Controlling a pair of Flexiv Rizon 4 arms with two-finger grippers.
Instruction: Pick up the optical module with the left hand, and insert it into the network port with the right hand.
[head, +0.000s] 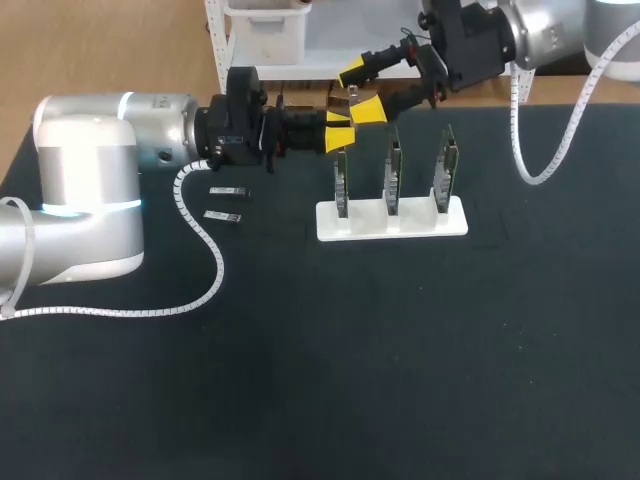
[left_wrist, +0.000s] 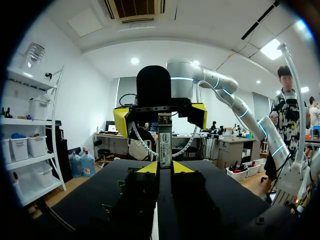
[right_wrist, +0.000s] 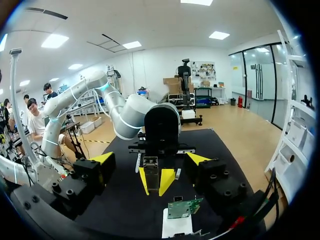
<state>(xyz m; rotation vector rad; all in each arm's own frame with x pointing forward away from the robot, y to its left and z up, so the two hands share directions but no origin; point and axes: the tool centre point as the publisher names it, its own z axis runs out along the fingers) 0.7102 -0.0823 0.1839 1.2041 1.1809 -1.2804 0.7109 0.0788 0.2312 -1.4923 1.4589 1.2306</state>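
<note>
Evidently the pickup is done: above the white rack (head: 330, 228) of upright boards (head: 392, 170), upper middle, the left gripper (head: 338, 130) is clamped on the optical module (left_wrist: 164, 142), which sits between the right gripper (head: 360, 92)'s wide-apart jaws. Handover and insertion remain.

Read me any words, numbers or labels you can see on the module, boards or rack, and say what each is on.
Optical module held in the left end effector: a printed label, too blurred to read.
Two loose modules on the table: pale labels, too small to read.
Circuit boards in the white rack: no legible print.
Nothing can be quoted.
</note>
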